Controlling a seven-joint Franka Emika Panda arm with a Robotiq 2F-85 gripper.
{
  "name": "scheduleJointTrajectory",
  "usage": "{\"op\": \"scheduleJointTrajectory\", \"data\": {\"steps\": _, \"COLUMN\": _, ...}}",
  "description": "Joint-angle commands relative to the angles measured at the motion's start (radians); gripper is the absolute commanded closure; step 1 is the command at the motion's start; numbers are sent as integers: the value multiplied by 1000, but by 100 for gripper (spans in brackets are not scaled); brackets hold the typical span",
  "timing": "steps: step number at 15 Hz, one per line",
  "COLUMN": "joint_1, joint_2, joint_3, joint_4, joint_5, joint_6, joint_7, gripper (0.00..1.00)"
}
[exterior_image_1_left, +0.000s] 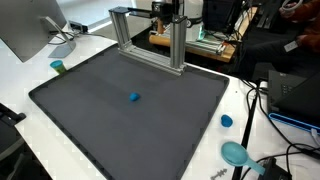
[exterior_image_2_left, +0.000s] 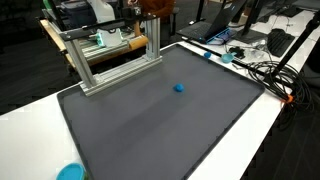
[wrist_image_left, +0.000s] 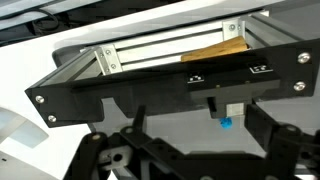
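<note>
my gripper (exterior_image_1_left: 168, 10) hovers over the metal frame (exterior_image_1_left: 178, 45) at the mat's (exterior_image_1_left: 80, 120) twelve o'clock edge, fingers (wrist_image_left: 108, 152) spread wide and empty. the blue ball (exterior_image_1_left: 134, 97) lies mid-mat, slightly toward twelve. any descent should keep me clear of the frame's top bar.

Blue ball (exterior_image_1_left: 133, 97) pops on the dark grey mat (exterior_image_1_left: 90, 125), silver frame (exterior_image_1_left: 178, 45) at twelve o'clock, turquoise bowl (exterior_image_1_left: 234, 153) at five.

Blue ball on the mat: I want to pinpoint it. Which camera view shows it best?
An exterior view: the blue ball lies whole and unblocked on the dark mat. Both exterior views show it clearly; the wrist view gives only a tiny blue speck near the metal frame.
</note>
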Motion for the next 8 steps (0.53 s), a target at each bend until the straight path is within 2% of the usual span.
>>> {"op": "scheduleJointTrajectory", "data": {"steps": 1, "joint_1": 6, "joint_2": 1, "joint_3": -5, "joint_4": 3, "joint_5": -4, "joint_6": -3, "joint_7": 4, "gripper": 0}}
{"op": "scheduleJointTrajectory", "data": {"steps": 3, "joint_1": 6, "joint_2": 1, "joint_3": -5, "joint_4": 3, "joint_5": -4, "joint_6": -3, "joint_7": 4, "gripper": 0}}
{"op": "scheduleJointTrajectory", "data": {"steps": 8, "joint_1": 51, "joint_2": 13, "joint_3": 50, "joint_4": 9, "joint_5": 19, "joint_6": 91, "joint_7": 40, "gripper": 0}}
